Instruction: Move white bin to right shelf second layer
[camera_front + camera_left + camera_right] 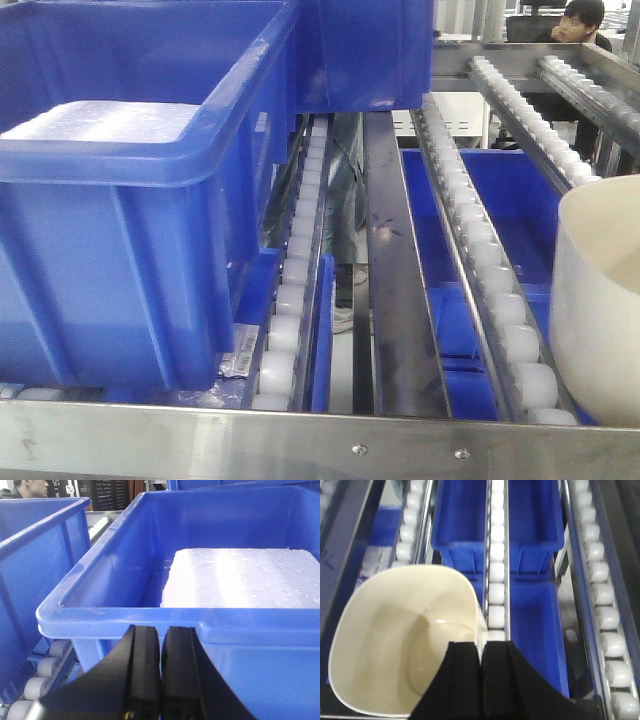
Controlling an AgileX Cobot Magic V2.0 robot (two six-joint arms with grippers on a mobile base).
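The white bin (603, 300) is a glossy cream tub at the right edge of the front view, over the near end of the roller tracks (487, 258) of the right shelf second layer. From the right wrist its empty inside (395, 640) shows, with a roller track (496, 580) just beside it. My right gripper (481, 645) is shut on the bin's right wall, one finger inside and one outside. Whether the bin rests on the rollers I cannot tell. My left gripper (161, 629) is shut on nothing, just in front of a blue crate's rim.
A large blue crate (130, 200) holding a white foam slab (240, 577) sits on the left tracks. Another blue crate (365, 50) stands behind it, and more (495, 515) lie on the level below. A steel front rail (320, 440) crosses the foreground. A person (578, 22) sits far right.
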